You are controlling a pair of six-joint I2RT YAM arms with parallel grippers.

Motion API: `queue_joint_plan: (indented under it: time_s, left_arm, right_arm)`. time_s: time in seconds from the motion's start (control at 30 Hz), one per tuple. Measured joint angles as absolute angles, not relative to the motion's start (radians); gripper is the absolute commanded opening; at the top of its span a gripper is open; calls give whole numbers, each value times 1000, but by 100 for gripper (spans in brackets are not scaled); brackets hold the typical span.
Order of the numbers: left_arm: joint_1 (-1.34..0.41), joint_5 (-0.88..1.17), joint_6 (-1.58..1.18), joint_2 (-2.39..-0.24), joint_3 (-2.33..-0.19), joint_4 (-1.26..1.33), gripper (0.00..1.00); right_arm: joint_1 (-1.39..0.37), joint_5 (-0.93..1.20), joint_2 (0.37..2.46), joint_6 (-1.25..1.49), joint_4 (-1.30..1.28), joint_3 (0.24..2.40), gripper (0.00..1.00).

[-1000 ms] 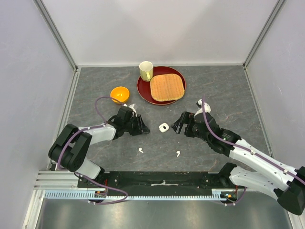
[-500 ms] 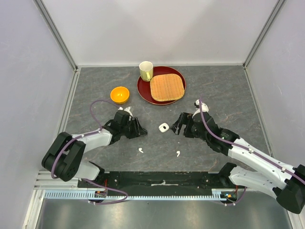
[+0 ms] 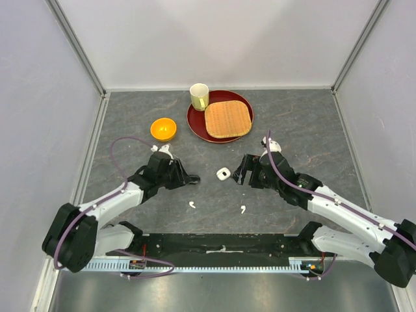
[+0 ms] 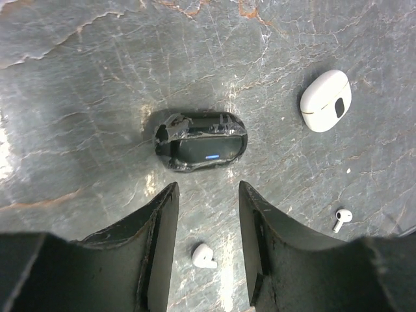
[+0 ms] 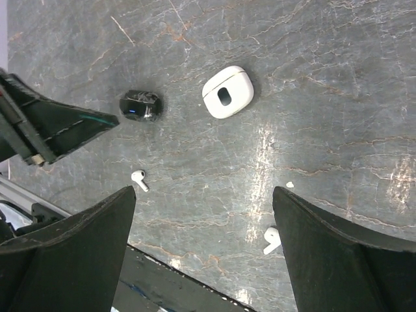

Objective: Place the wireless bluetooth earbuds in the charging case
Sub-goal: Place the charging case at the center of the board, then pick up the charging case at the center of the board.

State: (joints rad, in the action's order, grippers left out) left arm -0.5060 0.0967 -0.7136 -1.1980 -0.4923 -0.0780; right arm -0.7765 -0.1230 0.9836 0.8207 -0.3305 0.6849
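Observation:
A white charging case (image 3: 223, 173) lies closed on the grey table between my two grippers; it also shows in the left wrist view (image 4: 325, 101) and the right wrist view (image 5: 226, 92). A black case (image 4: 201, 141) lies just ahead of my left gripper (image 3: 193, 177), which is open and empty. Two white earbuds lie loose nearer the front: one (image 3: 193, 205) shows between my left fingers (image 4: 205, 255), the other (image 3: 243, 209) is to its right (image 5: 272, 239). My right gripper (image 3: 242, 170) is wide open and empty, just right of the white case. No black buds show.
An orange bowl (image 3: 163, 129) stands behind the left gripper. A red plate (image 3: 196, 123) with a woven mat (image 3: 227, 118) and a yellow mug (image 3: 199, 96) stand at the back. Walls close both sides. A black rail (image 3: 221, 244) runs along the front edge.
My left arm has swung its elbow down and left, and its gripper has drawn back a little from the black case. The right gripper has barely moved.

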Motion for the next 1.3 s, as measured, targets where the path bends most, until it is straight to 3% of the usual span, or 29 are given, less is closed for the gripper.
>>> queue_joint_plan:
  time_s: [0.4, 0.77, 1.17, 1.3]
  left_arm:
    - [-506, 4, -698, -830, -465, -249, 48]
    - [-506, 1, -648, -400, -408, -234, 49]
    - [-506, 1, -619, -326, -393, -314, 48]
    - [-506, 1, -614, -327, -390, -320, 48]
  right_arm:
    - [-741, -105, 1124, 725, -331, 725, 93]
    - [-722, -24, 1489, 539, -326, 953, 89]
    - [-723, 31, 1739, 458, -327, 1081, 85]
    - [-728, 15, 1792, 448, -333, 1118, 79]
